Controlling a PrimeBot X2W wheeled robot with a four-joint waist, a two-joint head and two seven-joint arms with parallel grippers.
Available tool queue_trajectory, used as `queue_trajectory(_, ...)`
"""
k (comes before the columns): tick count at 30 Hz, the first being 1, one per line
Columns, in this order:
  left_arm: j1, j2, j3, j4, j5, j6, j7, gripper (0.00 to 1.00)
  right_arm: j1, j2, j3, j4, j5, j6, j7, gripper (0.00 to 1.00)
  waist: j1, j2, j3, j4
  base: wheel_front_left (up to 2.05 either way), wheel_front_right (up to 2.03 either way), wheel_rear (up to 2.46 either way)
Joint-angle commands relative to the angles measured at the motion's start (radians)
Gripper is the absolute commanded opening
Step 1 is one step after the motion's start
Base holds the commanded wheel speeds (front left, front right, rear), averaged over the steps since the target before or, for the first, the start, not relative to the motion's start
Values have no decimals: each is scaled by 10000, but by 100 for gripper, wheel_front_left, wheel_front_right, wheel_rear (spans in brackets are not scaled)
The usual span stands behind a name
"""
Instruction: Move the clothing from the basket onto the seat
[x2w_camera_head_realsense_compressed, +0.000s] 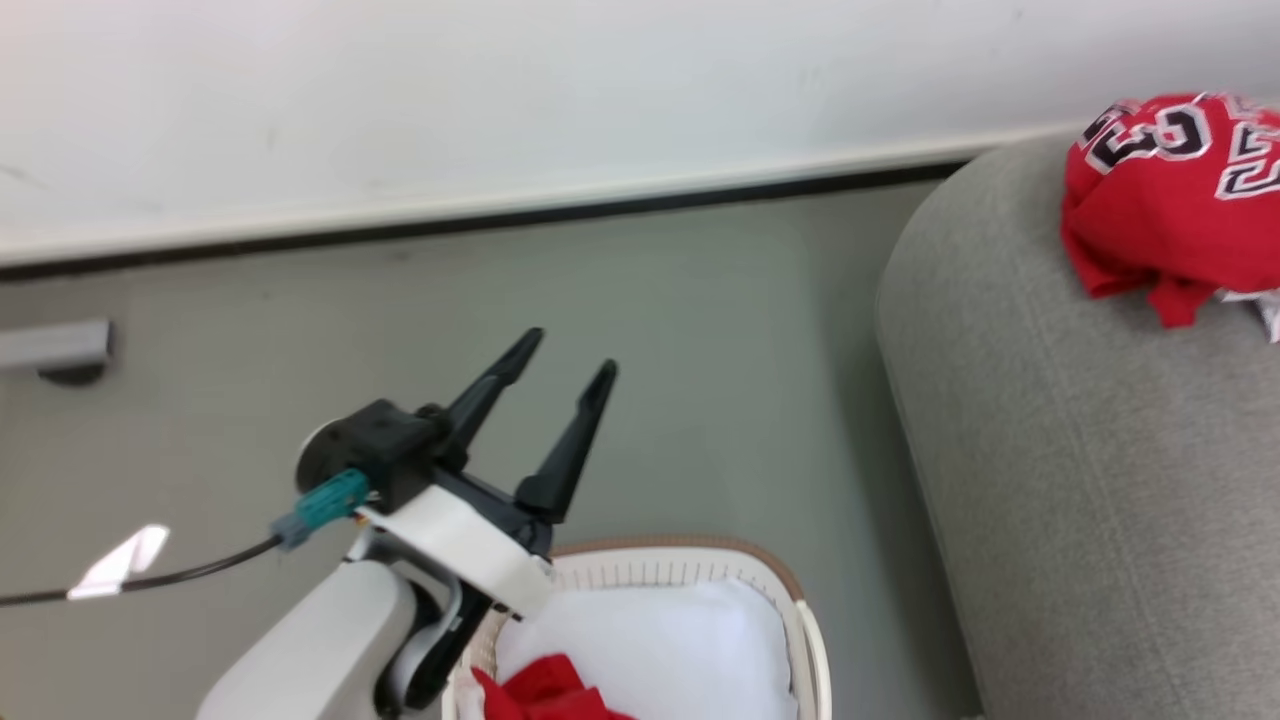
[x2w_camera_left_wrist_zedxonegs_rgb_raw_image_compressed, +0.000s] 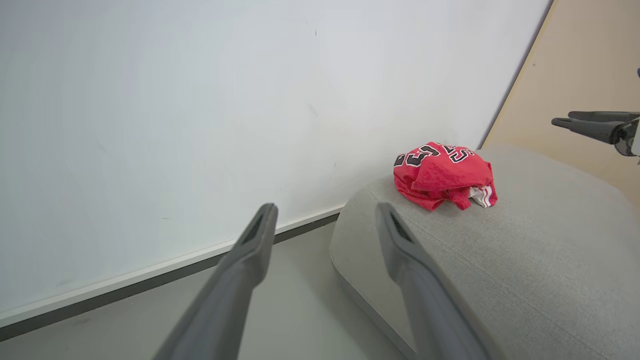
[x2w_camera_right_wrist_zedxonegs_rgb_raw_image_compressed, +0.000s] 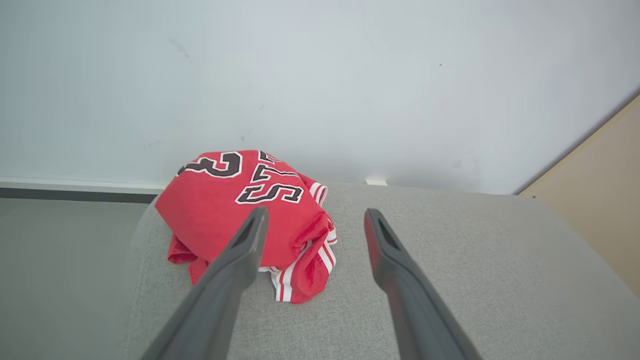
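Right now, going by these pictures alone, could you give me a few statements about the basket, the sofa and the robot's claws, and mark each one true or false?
1. A red garment lies on the grey seat. True.
2. The basket is empty. False: it holds a white sheet and some red cloth.
3. The left gripper clutches red cloth. False: its fingers are spread with nothing between them.
4. The right gripper is open above the seat, close to the red garment. True.
5. The basket stands on the seat. False: it sits apart from the seat, with floor between them.
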Motion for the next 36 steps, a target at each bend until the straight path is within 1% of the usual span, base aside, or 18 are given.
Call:
queue_trajectory(1,208,104,108,-48,-182,84,-63,100,229,-28,35,-228,221,-22,-114,100,1,0,-535,-36,0,0,0)
queue_trajectory(7,868,338,949,-88,-542,609,-157,100,888,170,172,-1750,904,-22,-1082,100,1,0,-1348,155,0,0,0)
queue_trajectory(10,1314,501,1485,-157,-754,914,-211,100,1306,504,52,-2326,1179,-22,-1410,100,1,0,-1620,220,0,0,0)
queue_trajectory(12,1644,618,1829,-243,-834,1118,-233,100,1623,821,0,-2699,1259,-22,-1620,100,1,0,-1757,251,0,0,0)
queue_trajectory(16,2343,719,2479,-457,-749,1529,-236,100,2545,1704,49,-3351,1418,-22,-2065,100,1,0,-1922,336,0,0,0)
queue_trajectory(19,2880,597,2845,-685,-551,1712,-235,100,3332,2233,72,-3744,1394,-22,-2509,100,1,0,-1985,371,0,0,0)
queue_trajectory(22,3500,334,3304,-766,-486,1736,-235,100,4110,2860,231,-3980,1260,-22,-3092,100,1,0,-2085,307,0,0,0)
queue_trajectory(27,4604,-265,4327,-812,106,1612,-231,100,5178,3573,850,-3785,1254,-22,-3956,100,1,0,-2271,96,0,0,0)
queue_trajectory(28,4604,-265,4327,-812,106,1612,-231,100,5178,3573,850,-3785,1254,-22,-3956,100,1,0,-2271,96,0,0,0)
queue_trajectory(29,5000,-471,4719,-866,388,1495,-231,100,5464,3747,1070,-3601,1266,-22,-4269,100,1,0,-2299,53,0,0,0)
queue_trajectory(31,5308,-708,5120,-939,742,1394,-232,100,5666,3921,1333,-3397,1282,-22,-4480,100,1,0,-2300,13,0,0,0)
queue_trajectory(32,5308,-708,5120,-939,742,1394,-232,100,5666,3921,1333,-3397,1282,-22,-4480,100,1,0,-2300,13,0,0,0)
queue_trajectory(36,5836,-1090,5814,-1036,1423,1117,-232,100,5795,4275,1836,-2970,1175,-22,-4756,100,1,0,-2247,-69,0,0,0)
